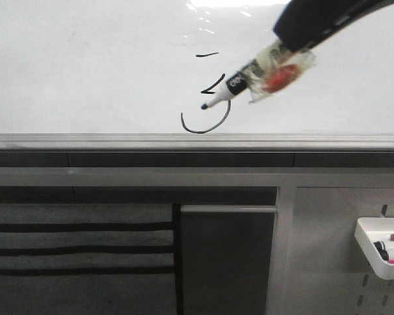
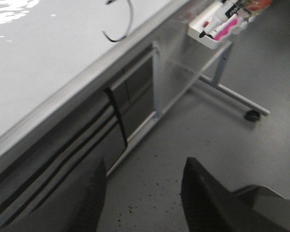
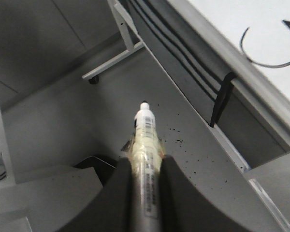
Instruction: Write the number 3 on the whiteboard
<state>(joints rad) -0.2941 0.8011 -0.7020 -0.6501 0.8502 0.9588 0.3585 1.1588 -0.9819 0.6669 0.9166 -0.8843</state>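
The right gripper (image 3: 144, 179) is clamped on a taped black-and-white marker (image 1: 231, 86); its tip hovers well back from the thin black number 3 (image 1: 207, 98), low on the glossy whiteboard (image 1: 85, 72) above its grey rail (image 1: 118, 142). Renewed contact risks a stray stroke. The left gripper (image 2: 142, 193) is spread apart, holding nothing.

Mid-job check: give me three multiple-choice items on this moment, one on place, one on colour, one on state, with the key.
1. Where does the white tray of markers hang?
A) on the whiteboard
B) on the panel below the board, to the robot's right
C) on the floor

2. The number 3 is drawn in
A) red
B) black
C) pink

3. The right pincer is
A) shut on the marker
B) open and empty
C) out of view

Key: B, the front view shows it lower right; B, the strokes are dark; A, the fingers clamp the barrel. The left pincer is open.
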